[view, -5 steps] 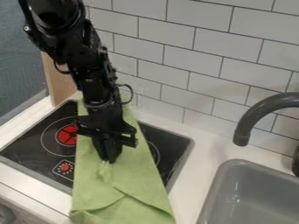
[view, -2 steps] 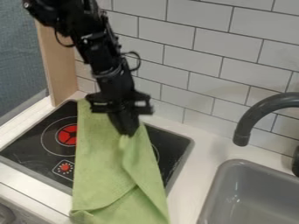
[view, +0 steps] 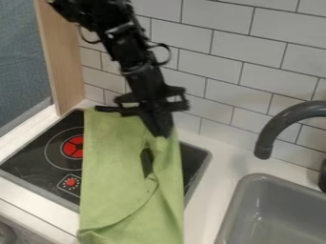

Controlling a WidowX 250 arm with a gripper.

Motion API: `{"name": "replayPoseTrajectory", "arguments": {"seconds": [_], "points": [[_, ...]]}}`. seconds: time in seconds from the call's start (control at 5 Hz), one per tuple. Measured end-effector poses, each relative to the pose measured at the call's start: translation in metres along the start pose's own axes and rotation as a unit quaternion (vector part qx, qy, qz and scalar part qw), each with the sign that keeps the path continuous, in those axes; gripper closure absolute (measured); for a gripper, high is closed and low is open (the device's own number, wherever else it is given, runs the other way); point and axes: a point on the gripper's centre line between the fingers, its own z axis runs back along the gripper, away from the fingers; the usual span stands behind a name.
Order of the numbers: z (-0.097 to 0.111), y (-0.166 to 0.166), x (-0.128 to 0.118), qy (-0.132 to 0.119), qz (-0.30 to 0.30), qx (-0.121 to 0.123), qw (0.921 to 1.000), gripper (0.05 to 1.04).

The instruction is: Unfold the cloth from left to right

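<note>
The black gripper (view: 161,135) hangs above the right part of the stove, shut on a raised portion of the green cloth (view: 115,176). From its fingertips the pinched cloth drops down on the right side. The rest of the cloth lies lengthwise over the middle of the stove and past its front edge, with a curved fold line across its lower part. A narrow dark patch shows on the cloth, just below the gripper.
The black stove top (view: 35,155) has a red burner and a red dial left of the cloth. A grey sink (view: 280,209) and dark faucet (view: 270,133) stand at the right, with white counter (view: 213,190) between. Behind rises a tiled wall (view: 248,71).
The gripper has moved right and upward, drawing the held cloth with it. The cloth is raised higher on the right, and the dark patch has appeared.
</note>
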Motion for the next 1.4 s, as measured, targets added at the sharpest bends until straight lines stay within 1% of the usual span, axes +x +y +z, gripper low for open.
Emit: {"name": "replayPoseTrajectory", "arguments": {"seconds": [0.2, 0.4, 0.6, 0.8, 1.0, 1.2, 1.4], "points": [[-0.015, -0.012, 0.005, 0.0, 0.012, -0.003, 0.9999, 1.02], [-0.033, -0.017, 0.007, 0.003, 0.019, 0.005, 0.9998, 1.02], [-0.047, -0.016, 0.006, 0.006, 0.023, 0.013, 0.9996, 0.992], [-0.051, -0.016, 0.008, 0.01, 0.021, 0.018, 0.9996, 0.819], [-0.051, -0.016, 0.011, 0.007, 0.02, 0.018, 0.9996, 0.529], [-0.051, -0.017, 0.008, 0.014, 0.017, 0.018, 0.9996, 0.212], [-0.05, -0.019, 0.008, 0.021, 0.012, 0.015, 0.9996, 0.061]]}}
